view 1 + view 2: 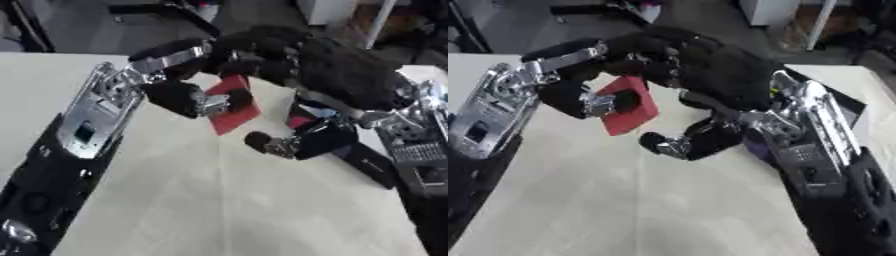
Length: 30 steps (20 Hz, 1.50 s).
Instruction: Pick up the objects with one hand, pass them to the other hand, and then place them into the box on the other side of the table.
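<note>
Left hand (588, 102) pinching red block (629, 112) above table (623, 200) | right hand (710, 75) arched over it, fingers curled, empty

Red block (630, 112); black-and-silver hands; pale beige table (219, 200).

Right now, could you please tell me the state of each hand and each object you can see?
Left hand: raised above the table, shut on the red block.
Red block: held in the air, tilted.
Right hand: close beside the block, fingers curled, holding nothing.
Table: dark objects below the right hand.
</note>
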### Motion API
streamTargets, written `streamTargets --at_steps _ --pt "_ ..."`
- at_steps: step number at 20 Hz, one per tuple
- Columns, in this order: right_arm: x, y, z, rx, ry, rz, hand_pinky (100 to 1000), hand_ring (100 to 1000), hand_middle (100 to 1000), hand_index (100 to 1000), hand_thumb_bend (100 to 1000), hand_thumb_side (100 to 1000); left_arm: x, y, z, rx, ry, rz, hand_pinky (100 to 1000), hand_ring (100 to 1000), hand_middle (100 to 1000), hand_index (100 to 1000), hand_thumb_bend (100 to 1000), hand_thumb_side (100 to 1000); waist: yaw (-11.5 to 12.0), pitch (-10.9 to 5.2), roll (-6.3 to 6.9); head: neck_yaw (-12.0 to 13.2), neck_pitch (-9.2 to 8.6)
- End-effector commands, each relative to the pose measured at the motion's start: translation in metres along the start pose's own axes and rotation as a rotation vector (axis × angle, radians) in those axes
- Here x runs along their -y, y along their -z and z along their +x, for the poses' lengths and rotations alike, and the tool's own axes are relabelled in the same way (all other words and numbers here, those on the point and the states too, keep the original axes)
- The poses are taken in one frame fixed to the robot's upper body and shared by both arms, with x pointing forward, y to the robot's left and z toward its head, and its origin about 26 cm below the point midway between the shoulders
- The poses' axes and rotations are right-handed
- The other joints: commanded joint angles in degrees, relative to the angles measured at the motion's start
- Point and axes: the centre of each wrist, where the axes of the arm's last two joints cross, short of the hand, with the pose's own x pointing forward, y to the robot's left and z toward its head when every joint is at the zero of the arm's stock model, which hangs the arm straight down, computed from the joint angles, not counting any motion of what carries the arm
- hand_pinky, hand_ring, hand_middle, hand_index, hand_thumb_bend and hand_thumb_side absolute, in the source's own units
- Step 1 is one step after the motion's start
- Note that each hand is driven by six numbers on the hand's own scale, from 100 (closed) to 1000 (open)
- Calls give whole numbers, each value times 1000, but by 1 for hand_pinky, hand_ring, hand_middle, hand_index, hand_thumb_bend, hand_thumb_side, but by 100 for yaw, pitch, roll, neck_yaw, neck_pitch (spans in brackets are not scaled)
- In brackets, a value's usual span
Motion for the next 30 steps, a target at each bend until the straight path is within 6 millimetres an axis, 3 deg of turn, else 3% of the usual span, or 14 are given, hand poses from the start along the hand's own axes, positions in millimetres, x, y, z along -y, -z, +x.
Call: streamTargets --at_steps 1,13,30 --pt "8 1 -1 1 -39 8 1000 992 1000 933 306 290 -7 2 11 23 49 3 675 465 369 507 100 533 -10 -84 13 -13 -27" --pt "8 1 -1 -34 -76 22 1000 987 1000 858 250 102 -6 6 16 34 59 -5 675 465 370 508 100 533 -9 -88 17 -28 -11" --pt "6 1 0 -93 -69 -121 1000 929 925 607 207 100 -4 9 17 38 47 -32 685 477 383 524 100 543 -16 -89 18 -30 -17"
